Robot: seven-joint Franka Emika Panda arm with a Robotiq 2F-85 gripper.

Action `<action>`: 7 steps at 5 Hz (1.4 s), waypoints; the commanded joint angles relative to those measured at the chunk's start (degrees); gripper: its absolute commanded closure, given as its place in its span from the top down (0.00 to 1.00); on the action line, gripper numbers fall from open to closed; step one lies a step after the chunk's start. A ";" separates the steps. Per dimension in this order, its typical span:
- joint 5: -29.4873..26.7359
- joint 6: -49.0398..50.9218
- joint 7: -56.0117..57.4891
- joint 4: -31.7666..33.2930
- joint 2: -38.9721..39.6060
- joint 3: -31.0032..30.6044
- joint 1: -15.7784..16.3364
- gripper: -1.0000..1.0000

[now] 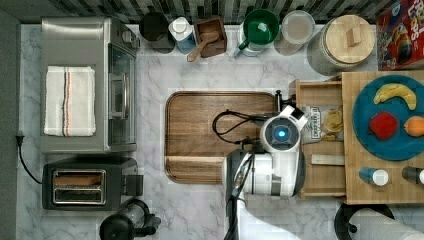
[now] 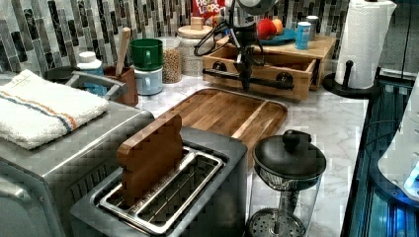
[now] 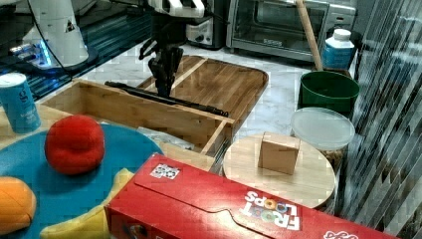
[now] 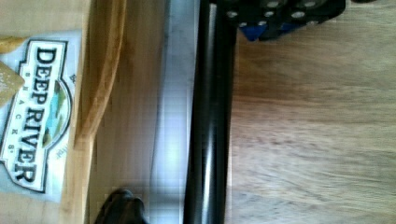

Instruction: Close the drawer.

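Observation:
The drawer (image 1: 320, 84) is a shallow light-wood box pulled out from under the butcher-block top (image 1: 352, 185) toward the top view's left. A snack bag (image 1: 315, 122) lies inside it. Its long black bar handle (image 2: 276, 83) runs along the front. My gripper (image 2: 245, 81) points straight down and looks shut, its tips against the handle on the side facing the brown tray. In the right view my gripper (image 3: 164, 89) stands at the middle of the handle (image 3: 199, 105), outside the drawer (image 3: 129, 112). The wrist view has the handle (image 4: 210, 116) close beside the fingers (image 4: 275, 18).
A brown rounded-corner tray (image 1: 215, 130) lies directly in front of the drawer. A blue plate (image 1: 365, 142) with toy fruit and two small cans sit on the butcher-block top. A paper towel roll (image 2: 363, 39), jars (image 1: 345, 42), a toaster (image 1: 85, 185) and a toaster oven (image 1: 85, 82) ring the counter.

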State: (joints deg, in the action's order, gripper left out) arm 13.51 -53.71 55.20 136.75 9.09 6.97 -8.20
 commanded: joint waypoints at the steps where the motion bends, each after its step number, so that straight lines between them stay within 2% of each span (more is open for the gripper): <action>1: 0.00 0.20 11.61 -12.82 4.49 4.02 -5.44 0.00; 2: -0.03 1.61 13.53 -14.49 5.03 5.43 -5.89 0.00; 4: 1.17 4.11 17.09 -18.85 5.90 6.46 -8.80 0.00; 5: 0.62 1.86 18.86 -19.84 6.96 6.69 -10.51 0.00; 7: -2.45 1.41 25.00 -26.25 11.48 7.31 -13.15 0.00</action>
State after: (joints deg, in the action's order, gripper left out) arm 13.18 -49.66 75.20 124.10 17.32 11.02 -15.18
